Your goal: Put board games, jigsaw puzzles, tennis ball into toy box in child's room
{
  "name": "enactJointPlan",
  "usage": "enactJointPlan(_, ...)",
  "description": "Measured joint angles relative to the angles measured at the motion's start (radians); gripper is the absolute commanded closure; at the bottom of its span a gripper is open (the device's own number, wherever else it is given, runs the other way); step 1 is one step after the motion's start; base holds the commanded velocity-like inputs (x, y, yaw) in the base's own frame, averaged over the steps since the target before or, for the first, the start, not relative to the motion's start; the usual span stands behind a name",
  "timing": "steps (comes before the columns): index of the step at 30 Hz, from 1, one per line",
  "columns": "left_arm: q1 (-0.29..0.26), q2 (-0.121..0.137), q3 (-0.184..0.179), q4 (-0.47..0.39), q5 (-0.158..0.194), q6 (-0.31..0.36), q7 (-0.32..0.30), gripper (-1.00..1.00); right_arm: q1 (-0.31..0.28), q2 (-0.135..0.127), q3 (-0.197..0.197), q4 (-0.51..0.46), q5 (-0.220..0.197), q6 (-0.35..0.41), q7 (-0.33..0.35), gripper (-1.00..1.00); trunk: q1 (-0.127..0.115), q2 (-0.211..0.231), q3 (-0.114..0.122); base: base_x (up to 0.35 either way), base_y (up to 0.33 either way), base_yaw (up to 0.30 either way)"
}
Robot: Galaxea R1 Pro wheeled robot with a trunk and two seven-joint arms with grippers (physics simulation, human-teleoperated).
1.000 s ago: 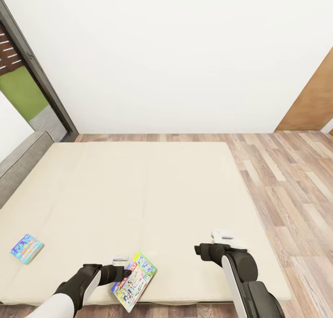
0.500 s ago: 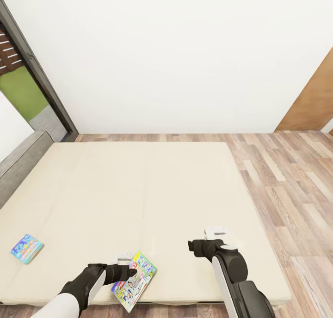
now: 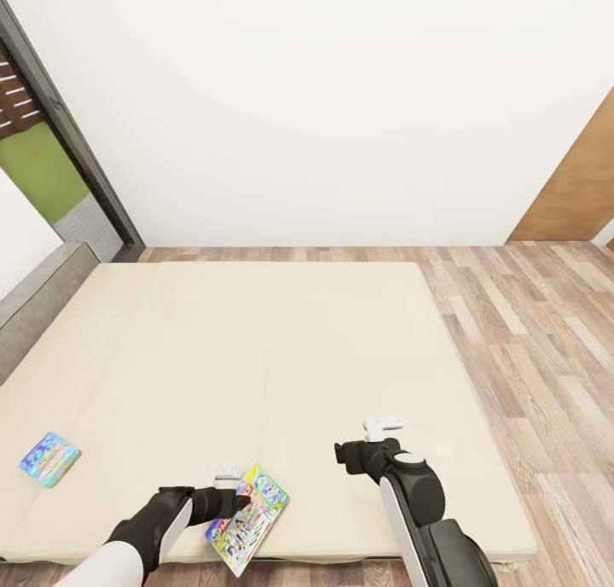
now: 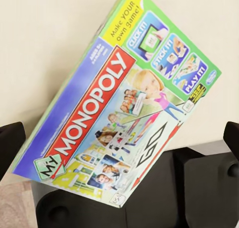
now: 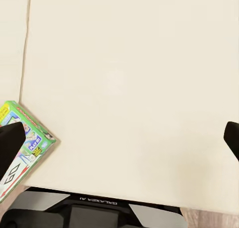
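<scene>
Two board games lie on the bed (image 3: 256, 348). The green Monopoly box (image 3: 247, 510) rests at the mattress's near edge, one corner hanging past it. A smaller blue board game (image 3: 49, 458) lies far left. My left gripper (image 3: 241, 502) hovers over the Monopoly box (image 4: 119, 118), open, its fingertips (image 4: 10, 148) wide apart on either side of the box. My right gripper (image 3: 341, 452) is open above bare mattress to the right of that box; a corner of the Monopoly box (image 5: 27, 136) shows beside one of its fingertips (image 5: 10, 143). The table and toy box are out of view.
A grey headboard (image 3: 34, 305) borders the bed on the left, beside a dark-framed window (image 3: 51, 143). Wood-plank floor (image 3: 529, 331) runs along the bed's right side up to a brown wooden door (image 3: 580, 186). A white wall stands behind.
My right arm has swung left across the mattress toward the Monopoly box. The left gripper has crept slightly further over the box. The board games lie where they were.
</scene>
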Motion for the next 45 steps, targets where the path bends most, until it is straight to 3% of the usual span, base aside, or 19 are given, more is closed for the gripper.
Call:
enactJointPlan(15, -0.001, 0.006, 0.002, -0.002, 0.001, 0.015, -0.002, -1.0, 0.0, 0.0, 0.0, -0.001, 0.001, 0.0, 0.0, -1.0, 0.0, 0.0, -0.013, 0.0, 0.0, 0.0)
enactJointPlan(18, -0.002, 0.019, 0.002, -0.011, 0.001, 0.034, -0.002, -1.0, 0.0, 0.0, 0.0, -0.001, 0.001, 0.0, 0.0, -1.0, 0.0, 0.0, -0.018, 0.0, 0.0, 0.0)
enactJointPlan(22, -0.011, 0.075, 0.003, -0.057, 0.003, 0.158, -0.017, -1.0, 0.0, 0.0, 0.001, -0.003, 0.0, 0.001, 0.0, -1.0, 0.0, 0.0, -0.025, 0.0, 0.0, 0.0)
enactJointPlan(25, -0.015, 0.106, 0.003, -0.106, 0.003, 0.232, -0.082, -1.0, 0.0, 0.0, 0.002, -0.007, 0.0, 0.002, 0.0, -1.0, 0.0, 0.0, -0.03, 0.0, 0.0, 0.0)
enactJointPlan(28, -0.017, 0.131, 0.001, -0.128, 0.0, 0.264, -0.151, -1.0, 0.0, 0.0, 0.003, -0.009, 0.0, 0.004, 0.0, -1.0, 0.0, 0.0, -0.035, 0.0, 0.0, 0.0)
enactJointPlan(34, -0.017, 0.151, 0.001, -0.137, -0.001, 0.275, -0.188, -1.0, 0.0, 0.0, 0.003, -0.01, 0.0, 0.004, 0.0, -1.0, 0.0, 0.0, -0.044, 0.0, 0.0, 0.0)
enactJointPlan(39, -0.017, 0.152, 0.001, -0.138, -0.002, 0.278, -0.19, -1.0, 0.0, 0.0, 0.004, -0.015, 0.0, 0.006, 0.002, -1.0, 0.0, 0.0, -0.049, 0.0, 0.0, 0.0)
enactJointPlan(43, -0.017, 0.152, 0.001, -0.138, -0.004, 0.279, -0.189, -1.0, -0.002, 0.0, 0.004, -0.023, -0.003, 0.009, 0.033, -1.0, 0.0, 0.0, -0.05, 0.0, 0.0, 0.0)
enactJointPlan(45, -0.017, 0.151, 0.002, -0.137, -0.004, 0.279, -0.188, -1.0, -0.004, 0.0, 0.004, -0.026, -0.014, 0.011, 0.083, -1.0, 0.0, 0.0, -0.05, 0.0, 0.0, 0.0)
